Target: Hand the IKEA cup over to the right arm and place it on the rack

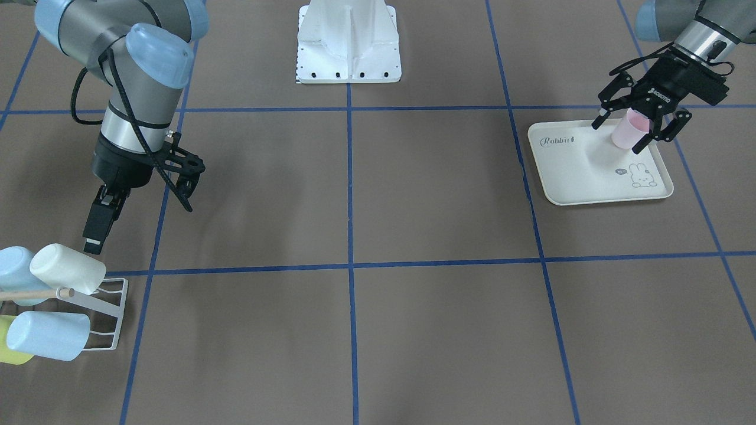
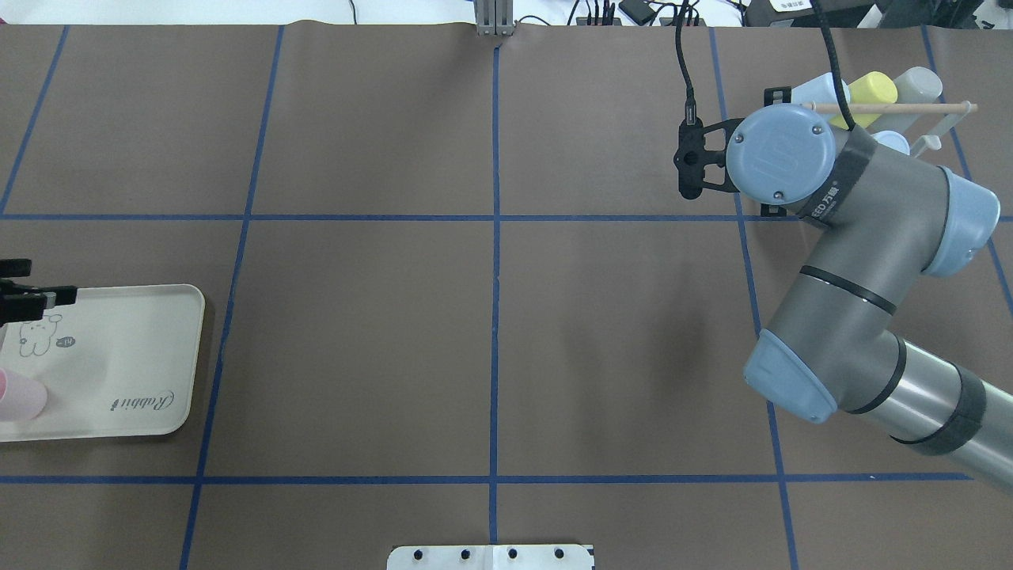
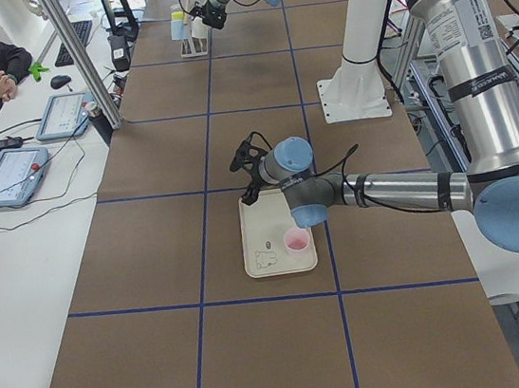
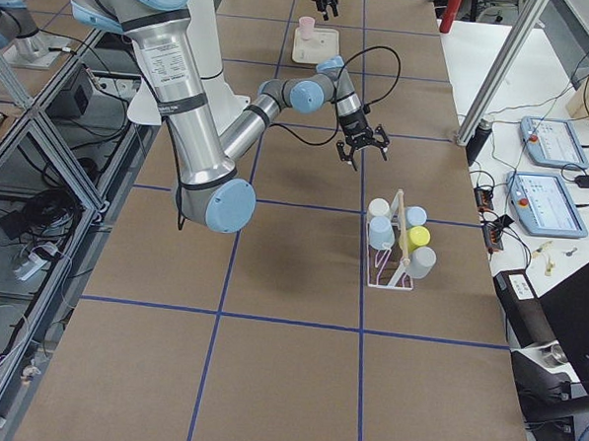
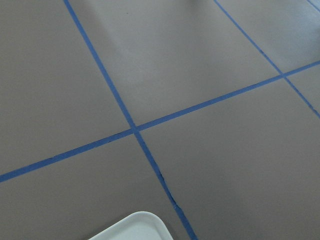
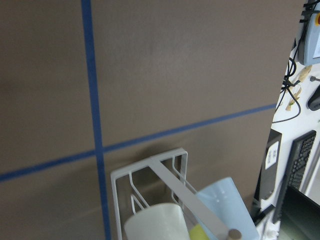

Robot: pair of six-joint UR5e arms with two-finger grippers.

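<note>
Pink IKEA cup stood upright on the rabbit tray; judged light, rigid, slick plastic, best gripped across its wall. Left hand hung above it, spread wide, empty; right hand spread near rack.

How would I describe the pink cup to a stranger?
On the table, at the robot's left end, lies a cream rabbit tray. The cup stands alone on it. It is the only pink one; the other cups sit on the rack.
</note>
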